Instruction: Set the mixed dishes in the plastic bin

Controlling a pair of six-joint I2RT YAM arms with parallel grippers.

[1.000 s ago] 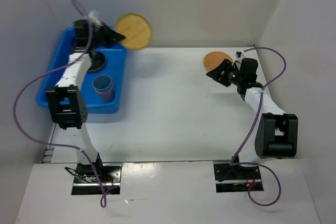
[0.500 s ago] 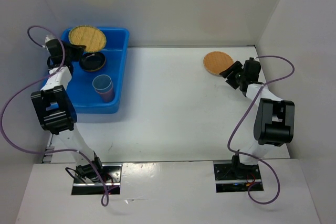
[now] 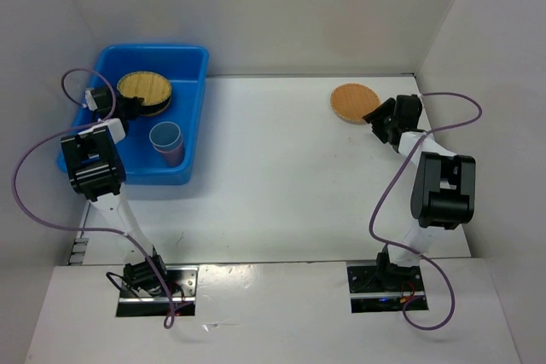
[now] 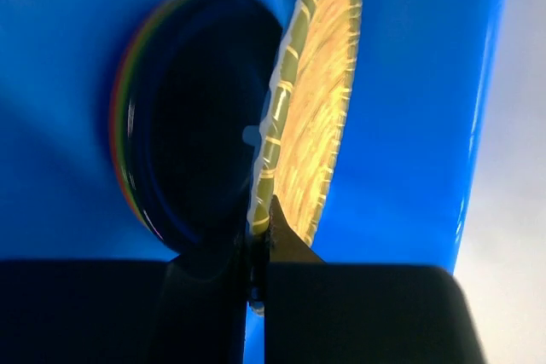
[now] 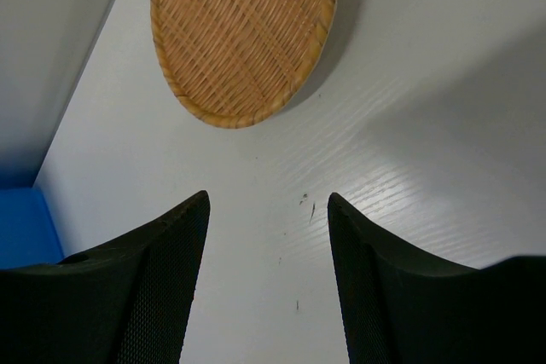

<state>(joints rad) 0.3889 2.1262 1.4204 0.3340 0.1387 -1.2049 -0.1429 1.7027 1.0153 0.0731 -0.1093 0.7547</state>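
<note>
Inside bin (image 3: 183,74), left gripper (image 4: 263,232) pinches bamboo disc (image 4: 311,108), half-hiding black plate (image 4: 196,125); right gripper (image 5: 267,210) spread.

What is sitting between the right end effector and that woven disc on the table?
Nothing. The right wrist view shows only bare white table between the open right end effector and the woven disc.

A white table (image 3: 290,168) stands boxed in by plain white panels: a back wall (image 3: 281,6) along its far edge, a left wall (image 3: 34,49) and a right wall (image 3: 499,83) along its side edges. The light is soft and even, with faint shadows.
</note>
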